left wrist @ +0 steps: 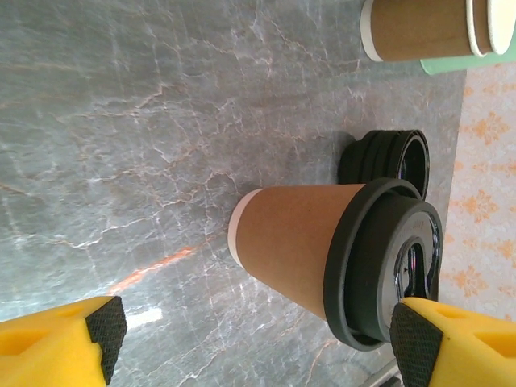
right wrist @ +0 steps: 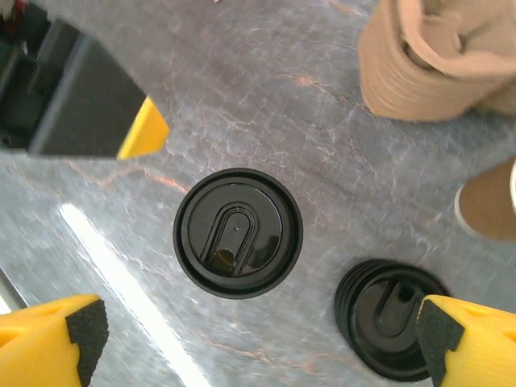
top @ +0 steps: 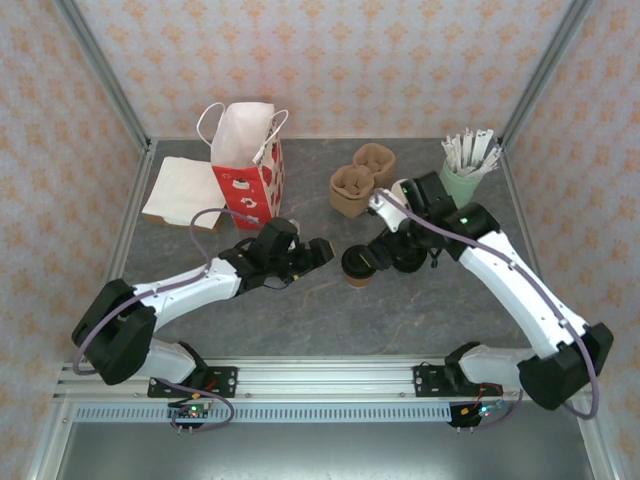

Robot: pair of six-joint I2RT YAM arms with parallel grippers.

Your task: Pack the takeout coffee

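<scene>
One coffee cup (top: 360,265) with a black lid stands upright on the grey marble table (top: 300,310), between the two claws. The left claw (left wrist: 260,334) and the right claw (right wrist: 258,330) are both released and hold nothing. Just beside the cup is one stack of lids (right wrist: 387,314). Farther away are one pulp carrier (top: 360,178), one red bag (top: 248,170) and one green cup of stirrers (top: 466,172). The walls are patterned.

No readable text, brand, number or sign. Red-and-white paper bag (top: 245,170): white printed marks on its red face, too small to make out. Takeout coffee (right wrist: 238,234): moulded shapes on the black lid, nothing legible; its kraft wall is plain in the left wrist view.
</scene>
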